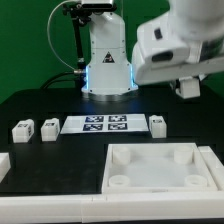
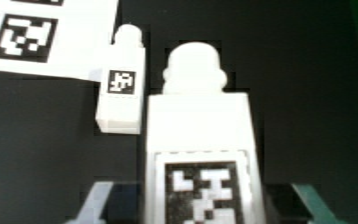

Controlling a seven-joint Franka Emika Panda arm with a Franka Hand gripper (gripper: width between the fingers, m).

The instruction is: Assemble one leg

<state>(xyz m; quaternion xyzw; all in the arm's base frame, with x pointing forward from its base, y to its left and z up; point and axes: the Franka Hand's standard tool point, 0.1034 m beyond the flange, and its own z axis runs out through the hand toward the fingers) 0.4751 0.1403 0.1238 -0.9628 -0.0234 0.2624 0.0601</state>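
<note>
fingers (image 2: 98, 205) clamped on the held leg (image 2: 201, 120), up off the counter (image 2: 318, 60). you can see a second leg (image 2: 119, 92) lying just beside the marker board (image 2: 25, 35).

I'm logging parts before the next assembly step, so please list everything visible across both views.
held leg: one, white with a black-and-white tag, between the gripper's fingers.
legs on the table: three, white, two off the marker board's end at the exterior view's left, one by its end at the right.
marker board: one, white with black tags, mid-table.
tray: one, white, square with round corner sockets, nearer the camera than the marker board.
white part: one, cut off at the exterior view's left edge; unidentifiable.
table: one, black.
arm base: one, white, behind the marker board.
gripper: one, grey fingers, shut on the held leg.
</note>
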